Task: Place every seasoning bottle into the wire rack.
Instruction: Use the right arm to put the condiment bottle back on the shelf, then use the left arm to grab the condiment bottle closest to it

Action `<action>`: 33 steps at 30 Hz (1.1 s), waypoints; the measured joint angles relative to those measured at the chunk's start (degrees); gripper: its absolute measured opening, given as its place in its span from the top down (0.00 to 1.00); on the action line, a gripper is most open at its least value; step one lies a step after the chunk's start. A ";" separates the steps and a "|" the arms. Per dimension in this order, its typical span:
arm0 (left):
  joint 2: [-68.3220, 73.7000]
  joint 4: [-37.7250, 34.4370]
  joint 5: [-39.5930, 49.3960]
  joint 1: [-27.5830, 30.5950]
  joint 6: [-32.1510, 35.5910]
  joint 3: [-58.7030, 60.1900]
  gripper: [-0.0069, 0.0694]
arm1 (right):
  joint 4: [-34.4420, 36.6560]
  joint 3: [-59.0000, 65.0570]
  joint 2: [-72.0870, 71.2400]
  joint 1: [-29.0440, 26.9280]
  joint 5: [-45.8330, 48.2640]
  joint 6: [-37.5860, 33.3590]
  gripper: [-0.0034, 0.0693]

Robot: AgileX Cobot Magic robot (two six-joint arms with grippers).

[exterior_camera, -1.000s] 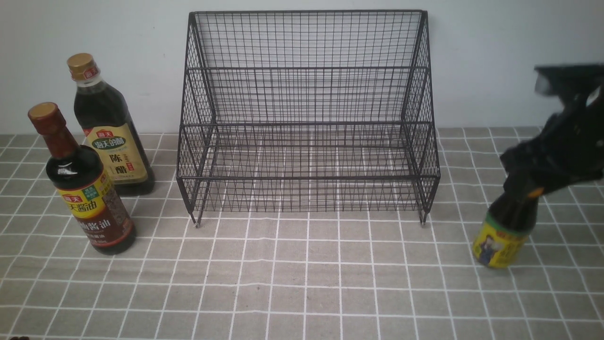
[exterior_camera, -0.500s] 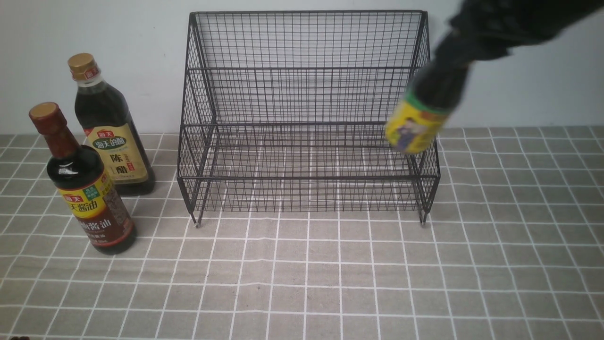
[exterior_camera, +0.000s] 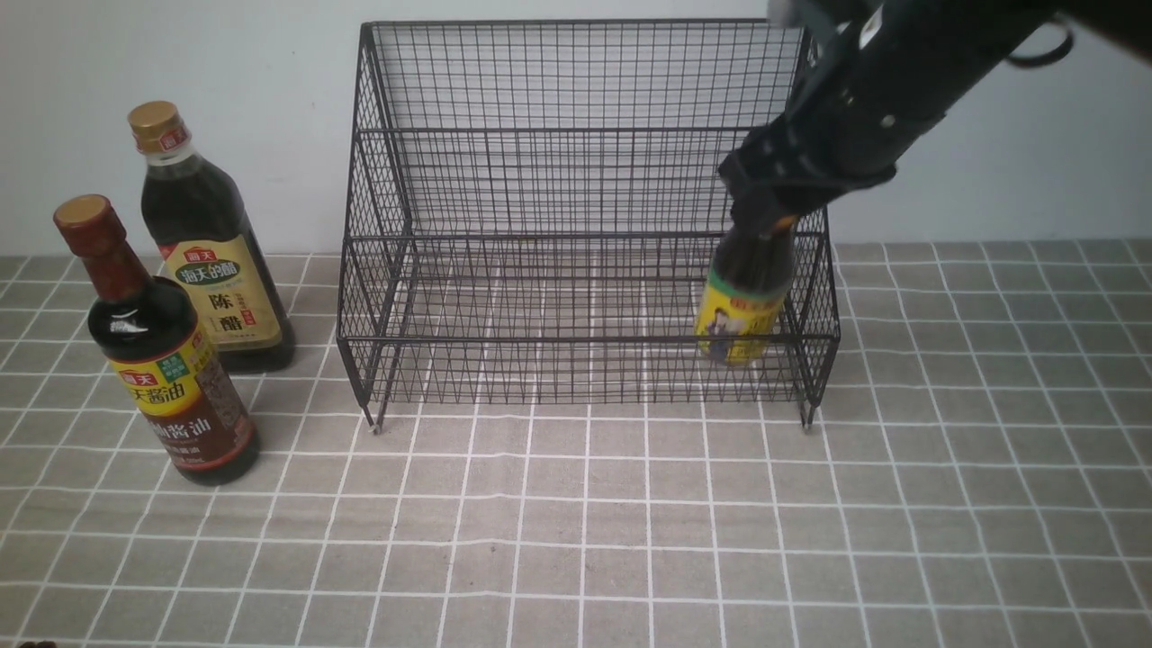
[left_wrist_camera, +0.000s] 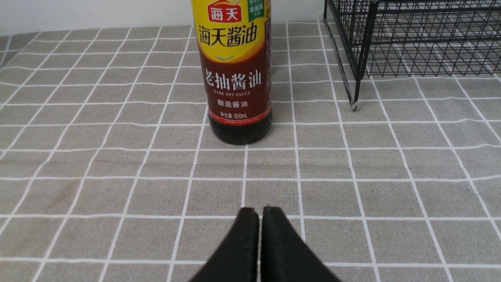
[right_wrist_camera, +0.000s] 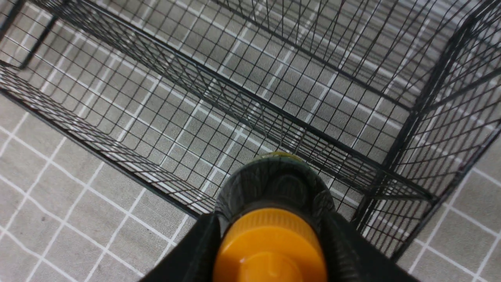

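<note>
- The short bottle [exterior_camera: 745, 306], dark with a yellow label, hangs inside the rack [exterior_camera: 585, 180] at its right end; it sits in the lower front tier, just behind the low front wall; it leans a little, top toward the right; whether its base touches the tier's floor I cannot tell.
- The right claw [exterior_camera: 769, 220] grips it at the neck from above; in the right wrist view two black fingers [right_wrist_camera: 191, 258] press on either side of the orange cap [right_wrist_camera: 270, 243], so the jaws stand partly apart, clamped on the bottle.
- The rack is black wire mesh with two stepped tiers, a tall back and sloping sides; it stands on the worktop [exterior_camera: 576, 540], close to the pale wall [exterior_camera: 180, 54].
- The red-neck bottle [exterior_camera: 157, 360] stands upright on the worktop, left of the rack and toward the front, with a yellow-and-red label; the gold-cap bottle [exterior_camera: 211, 261], tan label, stands upright just behind it and a little closer to the rack; both are outside the rack.
- The left claw [left_wrist_camera: 260, 213] hovers low over the worktop with its jaws pressed together, holding nothing; it points at the red-neck bottle and is apart from it.
- A grey cloth with white grid lines covers the worktop.
</note>
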 joint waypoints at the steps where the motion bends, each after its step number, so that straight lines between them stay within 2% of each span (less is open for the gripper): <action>1: 0.00 0.00 0.00 0.00 0.00 0.00 0.92 | -0.22 -0.01 0.57 0.12 -0.02 0.30 0.54; 5: 0.00 0.00 0.00 0.00 0.00 0.00 0.92 | -0.70 -0.01 2.68 0.37 -0.09 0.88 0.52; 7: 0.00 0.00 0.00 0.00 0.00 0.00 0.92 | -0.75 -0.01 2.98 0.36 0.21 1.60 0.47; 8: 0.00 0.00 0.00 0.00 0.00 0.00 0.92 | -0.69 -0.06 2.78 0.36 0.59 2.34 0.40; 9: 0.00 0.00 0.00 0.00 0.00 0.00 0.92 | -0.69 -0.11 2.78 0.36 0.59 2.34 0.39; 10: 0.00 0.00 0.00 0.00 0.00 0.00 0.92 | -0.48 -0.27 2.10 0.36 1.77 3.20 0.31; 14: 0.00 0.00 0.00 0.00 0.00 0.00 0.92 | -0.58 -1.78 -0.37 0.36 3.34 3.84 0.24; 16: 0.00 0.00 0.00 0.00 0.00 0.00 0.92 | -1.31 -2.51 -3.72 0.36 3.34 4.81 0.28; 18: 0.00 0.00 0.00 0.00 0.00 0.00 0.92 | -1.50 -2.72 -7.69 0.36 3.44 5.49 0.37; 19: 0.00 0.00 0.00 0.00 0.00 0.00 0.92 | -1.60 -2.77 -12.08 0.36 3.57 5.78 0.49; 24: 0.00 0.00 0.00 0.00 0.00 0.00 0.92 | -2.96 0.06 -27.76 0.36 3.71 6.92 0.88; 25: 0.00 0.00 0.00 0.00 0.00 0.00 0.92 | -3.06 0.33 -27.76 0.36 3.71 6.92 0.88; 26: 0.00 0.00 0.00 0.00 0.00 0.00 0.92 | -4.05 3.27 -34.47 0.36 3.76 7.61 0.94; 30: 0.00 0.78 -0.06 0.00 0.00 0.00 0.92 | -4.72 15.14 -49.12 0.36 1.79 8.48 0.97; 33: 0.00 0.11 -2.96 0.00 -1.29 0.18 0.92 | -4.49 29.72 -62.70 0.36 -8.06 8.59 0.97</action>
